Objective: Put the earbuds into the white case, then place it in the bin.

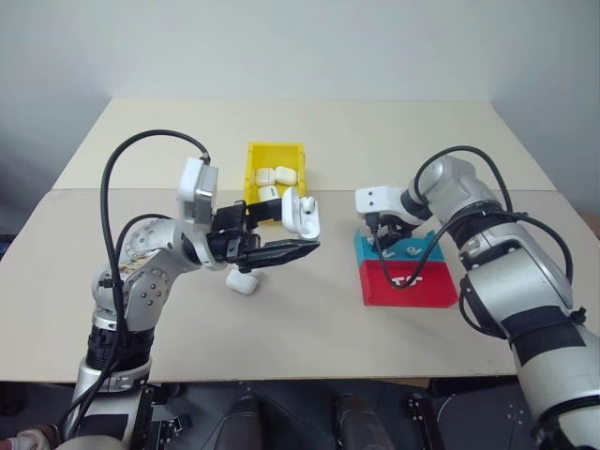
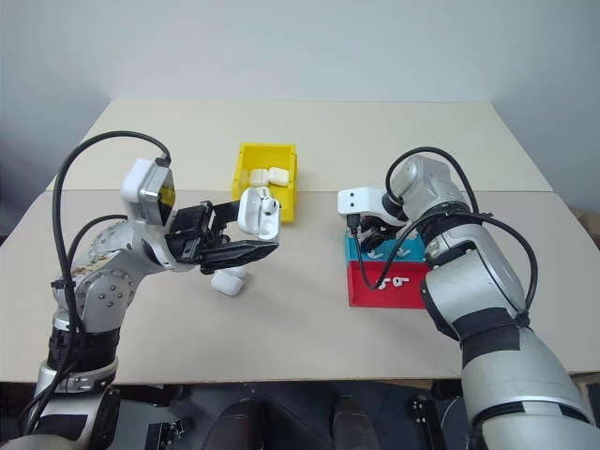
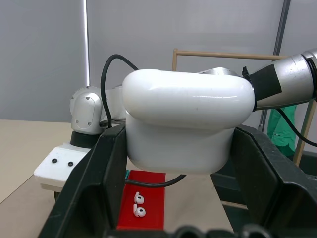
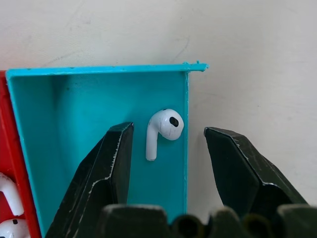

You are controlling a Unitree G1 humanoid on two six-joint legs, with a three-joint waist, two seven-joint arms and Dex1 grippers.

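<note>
My left gripper (image 1: 291, 236) is shut on the white case (image 1: 302, 216), holding it in the air just in front of the yellow bin (image 1: 276, 148); its lid looks hinged open. In the left wrist view the case (image 3: 185, 124) sits between both black fingers. My right gripper (image 1: 382, 244) points down into the blue tray (image 4: 74, 124), jaws open. One white earbud (image 4: 171, 121) lies on the tray floor between the fingertips, untouched. Two more earbuds (image 3: 138, 204) lie on the red tray (image 1: 412, 289).
Several white cases (image 1: 279, 175) lie in the yellow bin. Another white case (image 1: 242, 281) rests on the table below my left gripper. The blue and red trays sit one behind the other, blue farther back, at the right. Bare tabletop stretches between the bin and the trays.
</note>
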